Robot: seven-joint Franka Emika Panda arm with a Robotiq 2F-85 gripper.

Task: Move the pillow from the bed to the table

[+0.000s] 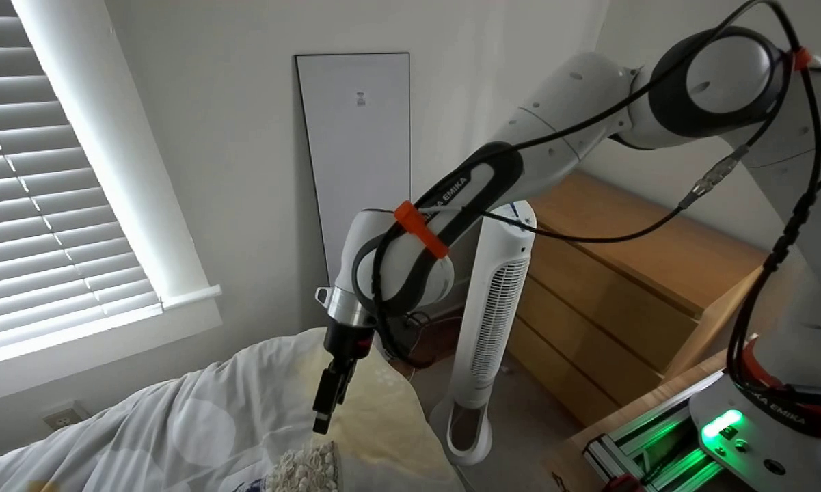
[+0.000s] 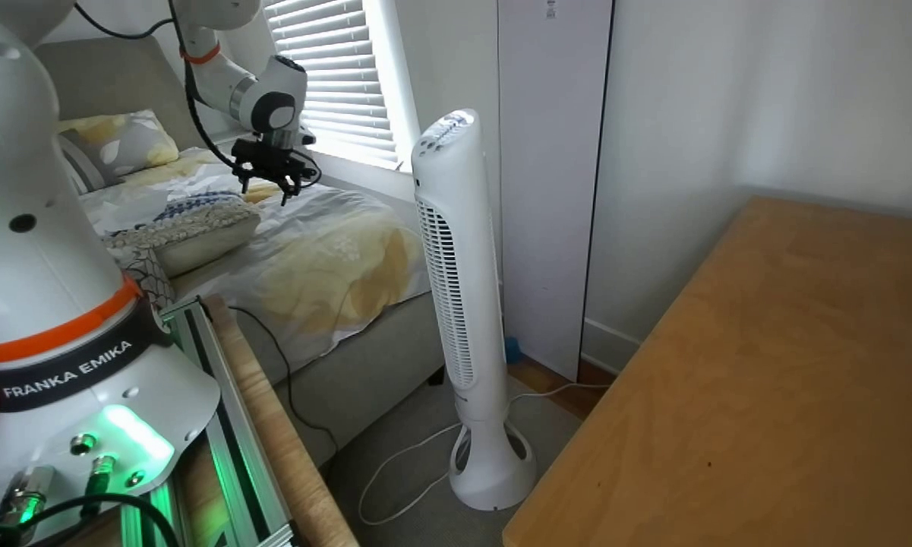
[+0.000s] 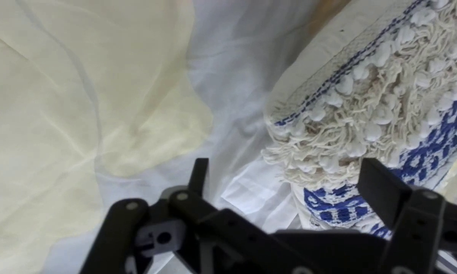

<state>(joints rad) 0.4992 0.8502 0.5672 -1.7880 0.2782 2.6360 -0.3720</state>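
Note:
The pillow (image 3: 365, 125) lies on the bed (image 2: 372, 365), its cream fringe and navy-and-white weave facing up. It also shows in both exterior views, cut off by the bottom edge in one (image 1: 307, 470) and near the robot's base in another (image 2: 205, 222). My gripper (image 3: 285, 167) is open and empty above the pillow's near corner. In the wrist view one finger is over the white sheet and one over the pillow. The gripper also shows in both exterior views (image 1: 322, 420) (image 2: 266, 191), apart from the pillow. The table (image 2: 767, 380), a tan chest of drawers (image 1: 629, 232), also shows behind the arm.
A tall white tower fan (image 2: 463, 289) stands between the bed and the table; it also shows in an exterior view (image 1: 495, 321). A white panel (image 1: 362, 137) leans on the wall. A window with blinds (image 1: 55, 205) is beside the bed. More cushions (image 2: 125, 140) lie at the bed's head.

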